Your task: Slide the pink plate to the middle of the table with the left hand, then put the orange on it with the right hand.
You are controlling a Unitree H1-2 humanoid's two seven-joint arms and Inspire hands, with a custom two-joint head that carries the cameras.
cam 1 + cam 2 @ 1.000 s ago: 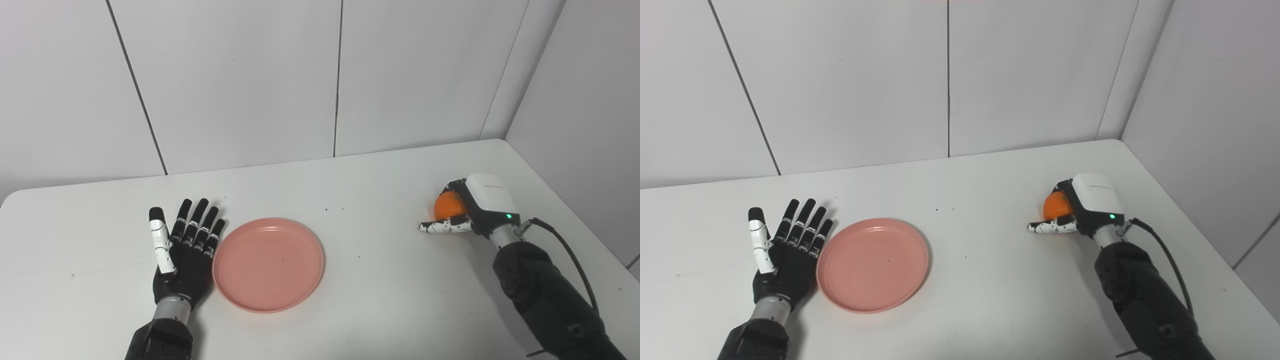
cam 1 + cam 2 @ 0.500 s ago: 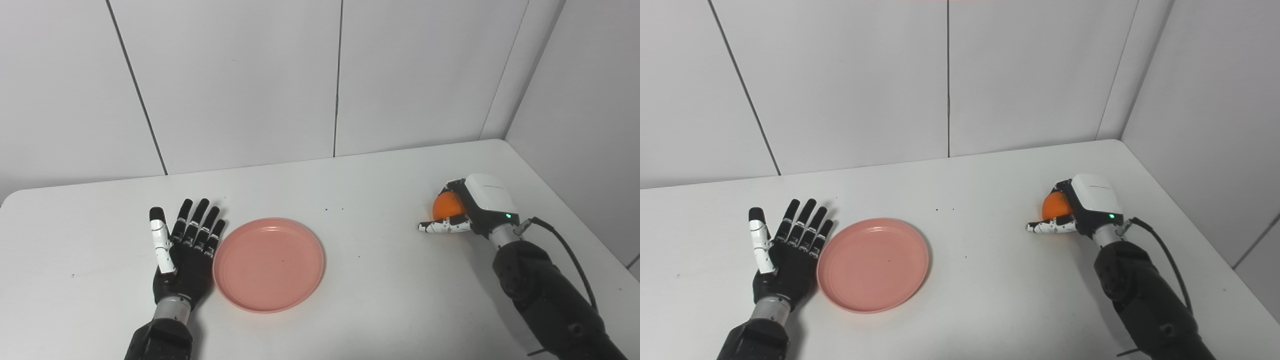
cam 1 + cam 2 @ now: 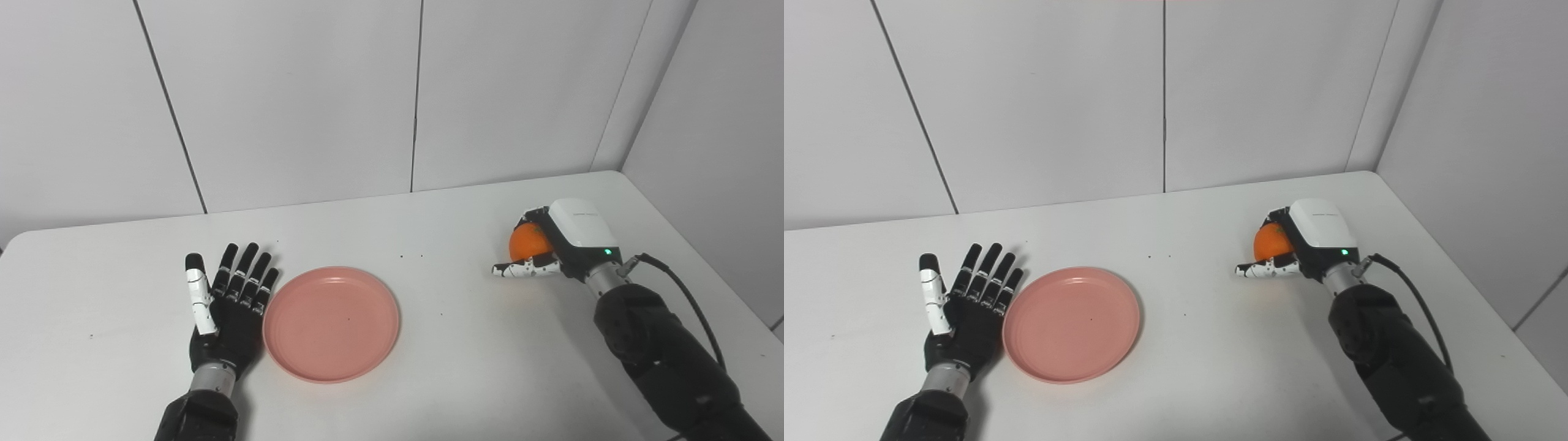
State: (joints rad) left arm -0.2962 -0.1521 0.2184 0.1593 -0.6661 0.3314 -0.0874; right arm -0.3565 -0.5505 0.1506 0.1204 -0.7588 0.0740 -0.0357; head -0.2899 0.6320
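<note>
White table point(image 3: 465, 367) in a corner of pale panelled walls point(image 3: 294, 104) with dark vertical seams.

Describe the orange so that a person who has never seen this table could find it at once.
Look at the white table and go to its far right part, near the corner of the walls. There the right hand is closed around the orange. It is the only small round thing, bright orange, unlike the flat pink plate beside the open left hand.
</note>
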